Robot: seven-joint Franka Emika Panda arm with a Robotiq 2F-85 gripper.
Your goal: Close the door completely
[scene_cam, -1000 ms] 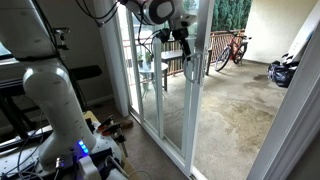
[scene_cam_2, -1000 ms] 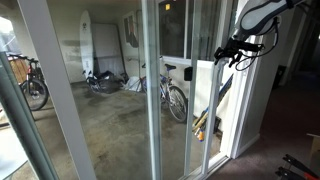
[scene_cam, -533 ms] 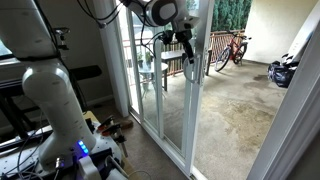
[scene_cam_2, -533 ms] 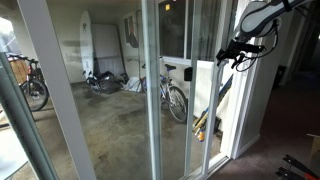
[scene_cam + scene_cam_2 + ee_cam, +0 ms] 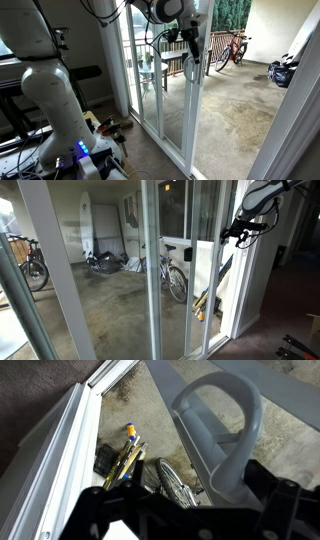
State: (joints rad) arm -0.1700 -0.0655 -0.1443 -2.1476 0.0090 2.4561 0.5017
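Looking at the doorway, we find the gripper (image 5: 187,42) raised high against the post (image 5: 191,105) that edges the door (image 5: 170,95). The door is a tall pane of clear glass in a thin white frame, upright in its track. In this exterior view it reaches left from the post, so the gripper sits at its right edge, well above mid-height. Right of the post we see an open gap onto the patio (image 5: 235,115), so the door is not shut. The arm (image 5: 50,95) rises from the near left and reaches over to the post. A bike (image 5: 232,48) stands far out on the patio.

In an exterior view from another side, the gripper (image 5: 234,237) hangs at the right, with the glass (image 5: 185,240) to its left.

In the wrist view a grey loop handle (image 5: 215,425) on the post fills the upper right, close above the gripper's dark body along the bottom edge. The handle's lower end runs down toward the fingers. They do not clasp it; they stand wide open.
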